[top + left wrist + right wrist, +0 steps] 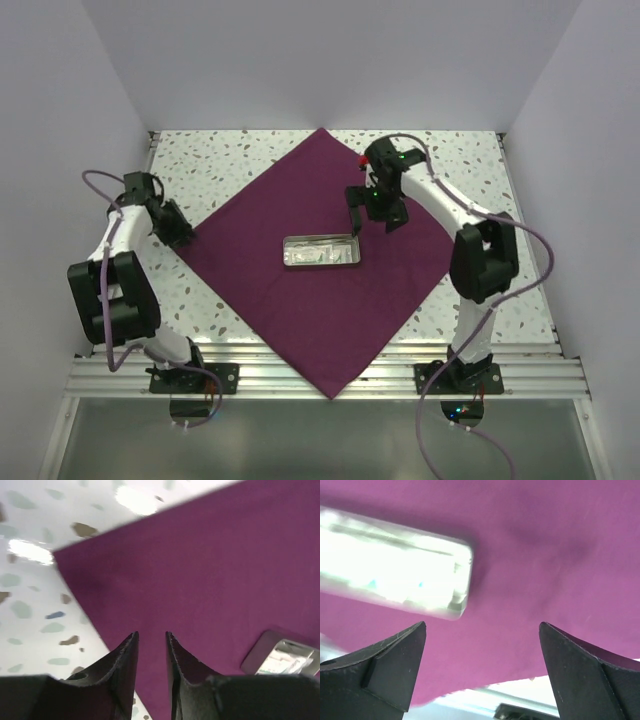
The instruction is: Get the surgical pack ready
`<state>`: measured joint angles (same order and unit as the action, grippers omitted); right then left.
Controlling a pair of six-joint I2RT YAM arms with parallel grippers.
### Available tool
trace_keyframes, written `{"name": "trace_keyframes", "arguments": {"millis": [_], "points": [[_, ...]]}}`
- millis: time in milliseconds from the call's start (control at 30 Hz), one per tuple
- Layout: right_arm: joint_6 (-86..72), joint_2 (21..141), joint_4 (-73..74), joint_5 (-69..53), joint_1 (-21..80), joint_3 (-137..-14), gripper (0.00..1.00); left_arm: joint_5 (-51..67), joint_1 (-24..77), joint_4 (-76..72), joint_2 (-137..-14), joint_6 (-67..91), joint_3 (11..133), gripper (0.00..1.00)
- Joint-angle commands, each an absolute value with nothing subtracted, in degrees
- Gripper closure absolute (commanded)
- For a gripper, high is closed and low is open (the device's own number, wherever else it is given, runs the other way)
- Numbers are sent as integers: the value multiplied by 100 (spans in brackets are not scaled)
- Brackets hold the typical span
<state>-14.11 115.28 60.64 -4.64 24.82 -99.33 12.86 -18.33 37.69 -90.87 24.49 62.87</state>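
While the right claw (482, 630) hangs with its fingers spread wide and nothing between them, the steel tray (395, 585) lies on the purple cloth (545, 540) just ahead of it, off to one side. The left claw (151, 636) hovers over the cloth near one corner, its fingers parted only by a narrow gap and pinching nothing. Speckled worktop (30, 610) shows beside and beyond that claw. From above, the cloth lies flat, and the tray sits between the two claws, nearer the right one. Its contents are too blurred to make out.
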Motion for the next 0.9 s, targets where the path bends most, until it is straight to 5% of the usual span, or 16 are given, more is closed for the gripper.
{"name": "trace_keyframes", "arguments": {"millis": [0,67,167,267,300,400,867], "points": [[-1547,10644,5608,-1465,2163,-9397,1,1467,-1189,3551,-8719,2522,6144,69],[-1529,10617,5660,-1766,2136,-9133,3,1573,-924,3463,-8570,2645,5978,73],[-1608,10582,5687,-1697,2136,-8694,21,1836,-537,3261,-8403,2873,5697,84],[-1766,10477,5301,-1495,2109,-8298,49,2021,-212,3050,-8411,3023,5572,94],[-1810,10555,5134,-1433,2083,-8262,71,2039,-46,3015,-8463,3058,5590,97],[-1854,10932,4975,-1529,2022,-8367,100,2118,402,2997,-8876,3120,5809,100],[-2100,11611,4562,-1907,2039,-8614,100,2197,1441,3199,-10836,3428,7189,100]]}}
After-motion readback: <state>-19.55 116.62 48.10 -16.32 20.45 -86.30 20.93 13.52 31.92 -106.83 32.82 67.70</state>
